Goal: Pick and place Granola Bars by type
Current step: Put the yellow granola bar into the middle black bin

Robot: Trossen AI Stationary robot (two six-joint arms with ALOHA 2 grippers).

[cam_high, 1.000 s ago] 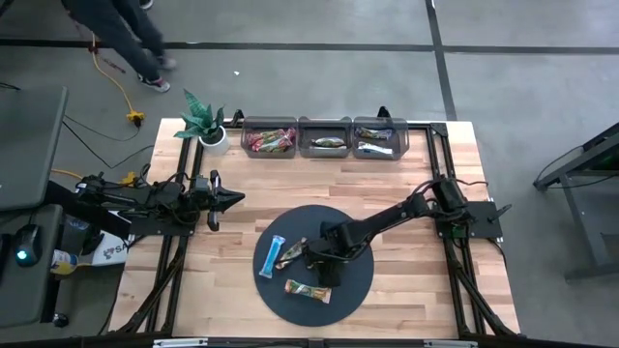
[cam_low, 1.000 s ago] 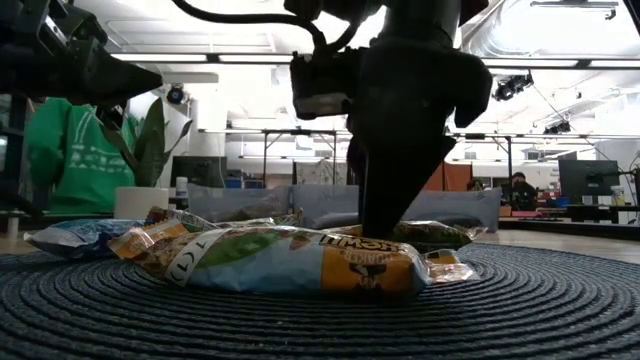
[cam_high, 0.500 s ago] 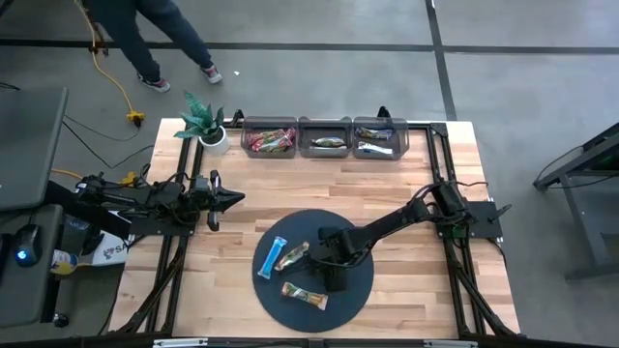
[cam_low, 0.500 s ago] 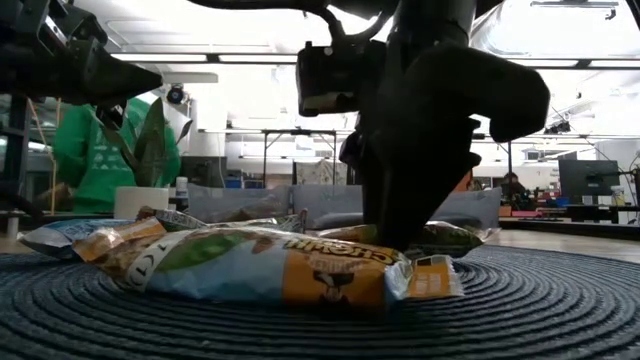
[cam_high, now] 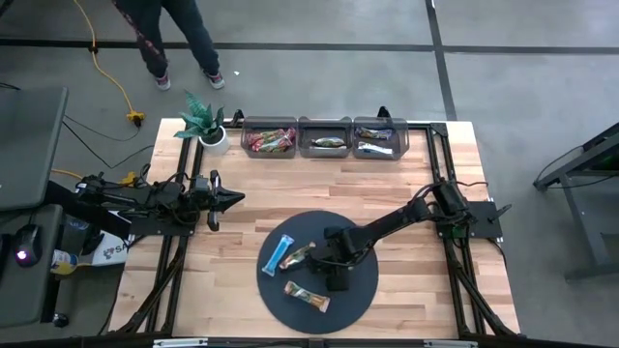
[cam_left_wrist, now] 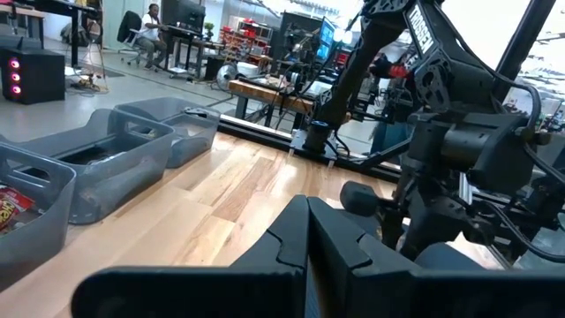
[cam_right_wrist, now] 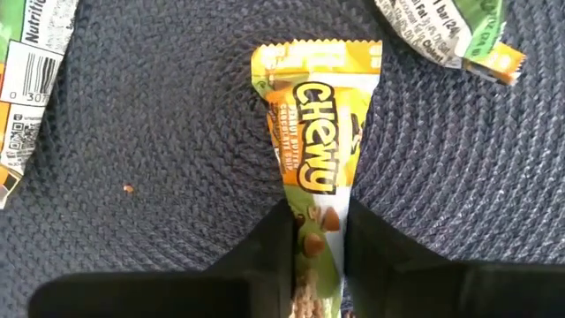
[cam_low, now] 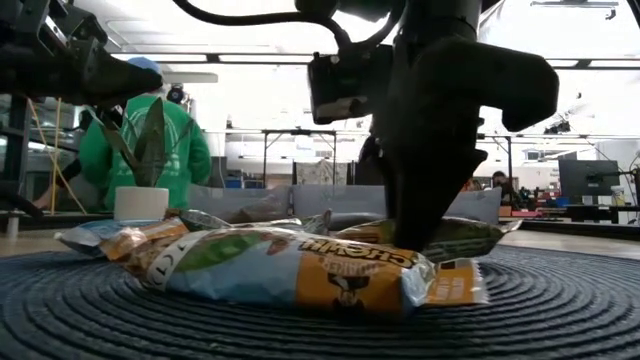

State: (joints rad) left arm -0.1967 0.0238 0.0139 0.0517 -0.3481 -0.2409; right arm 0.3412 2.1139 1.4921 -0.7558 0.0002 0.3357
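A dark round woven mat (cam_high: 338,309) carries four Granola Bars. These are a light blue one (cam_high: 279,253), a green-brown one (cam_high: 307,296) near the front, and two orange-green "Chewy" bars (cam_right_wrist: 311,150). My right gripper (cam_right_wrist: 315,231) is down on the mat (cam_right_wrist: 159,177) and shut on one Chewy bar. My left gripper (cam_high: 232,198) waits shut above the table's left side, and its wrist view shows my left gripper (cam_left_wrist: 307,238) holding nothing. My right gripper pinches the Chewy bar by its two long edges, near the middle of its length. One finger (cam_right_wrist: 269,252) is on each side, and the wrapper narrows between them. The fingers come from above, slanting in from the table's right. The bar lies flat on the mat.
Three clear bins (cam_high: 324,138) holding sorted bars stand in a row at the table's far edge. A potted plant (cam_high: 205,121) stands left of them. A person (cam_high: 174,39) walks on the floor beyond the far edge. Bare wood surrounds the mat.
My right gripper has gone slightly toward the table's right and near edges, staying low over the mat. The mat and its bars have slid a little the same way. The person beyond the table has walked on.
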